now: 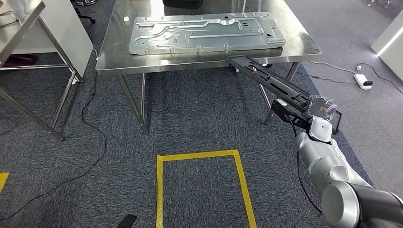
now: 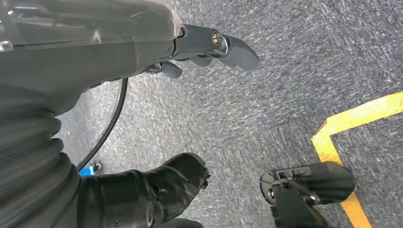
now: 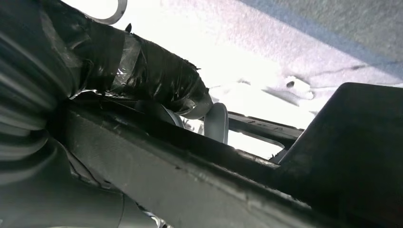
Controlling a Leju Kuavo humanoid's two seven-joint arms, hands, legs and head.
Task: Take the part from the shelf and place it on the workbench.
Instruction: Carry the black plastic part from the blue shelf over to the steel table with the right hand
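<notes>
Part: a long black slotted bar (image 1: 273, 81), slanting from the robot's right hand up to the near right edge of the workbench, its far tip touching or just over that edge.
Right hand: low on the right (image 1: 319, 114), wrapped round the near end of the black bar; the right wrist view shows the thumb (image 3: 161, 80) hooked over the bar (image 3: 199, 185).
Left hand: hanging over the carpet (image 2: 209, 45), fingers loosely apart, nothing in them.
Workbench: a shiny steel table (image 1: 119, 52) at the far side, on thin steel legs.
Panel: a large flat pressed-metal sheet (image 1: 204, 32) lying on the workbench, just beyond the bar's tip.
Floor: grey carpet with a yellow tape rectangle (image 1: 204, 183) near the robot, a black cable (image 1: 92, 118) trailing at the left, a white power strip (image 1: 363, 80) far right.
</notes>
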